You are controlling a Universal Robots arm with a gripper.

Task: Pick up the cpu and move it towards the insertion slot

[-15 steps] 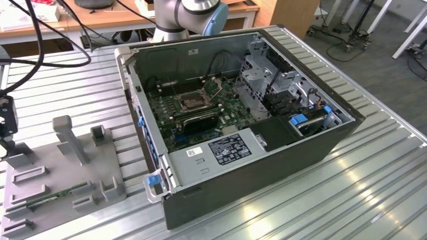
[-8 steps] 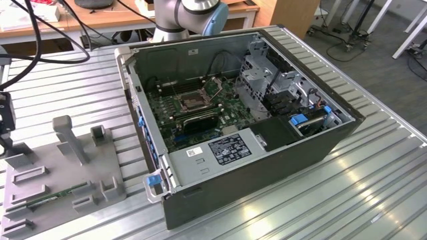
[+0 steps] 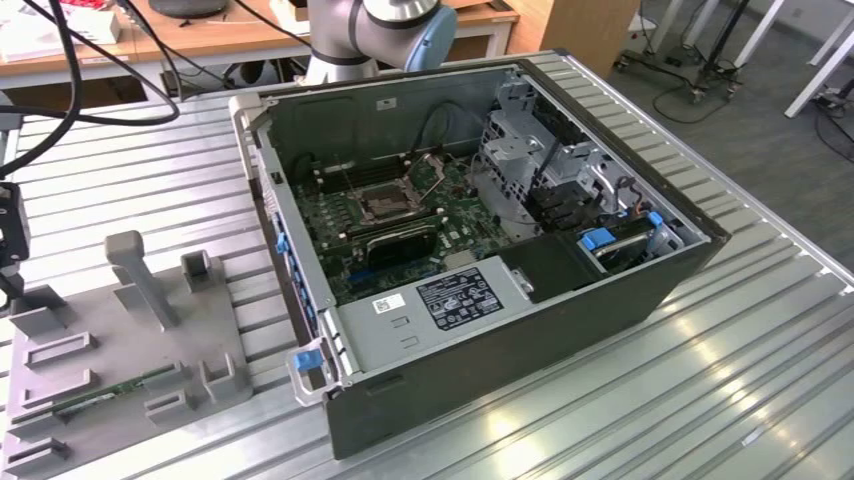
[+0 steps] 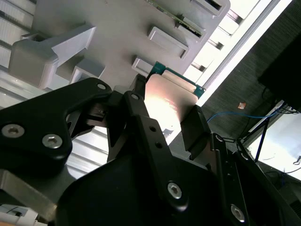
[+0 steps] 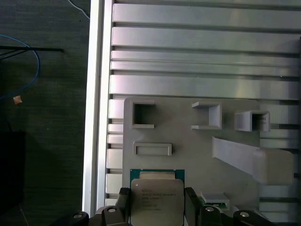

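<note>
Looking across the exterior view from its left, we find a grey fixture plate (image 3: 134, 335) lying on the slatted metal counter (image 3: 747, 400), at about eight o'clock from the open computer case (image 3: 534, 330). A long green memory stick (image 3: 114, 392) lies flat on the plate, at about six o'clock from its tall post (image 3: 140, 280). Inside the case, the insertion slot (image 3: 387, 205) sits on the green board at about twelve o'clock from the grey power supply (image 3: 387, 335), its silver frame around a dark centre. The arm (image 3: 380, 30) rises beyond the case at about eleven o'clock.

In the first wrist view the end effector (image 5: 156, 207) is at the fixture plate (image 5: 188, 150). Its two black fingers (image 5: 123, 201) stand on either side of the cpu (image 5: 156, 195) and press against two opposite edges, so we read it as clamped on the chip. In the second wrist view the cpu (image 4: 171, 94), silvery with a thin green rim, sits between the fingers (image 4: 141, 117) of the end effector (image 4: 167, 108), over the plate (image 4: 117, 28) near its raised pockets. We cannot tell whether the chip touches the plate or is just clear of it.
</note>
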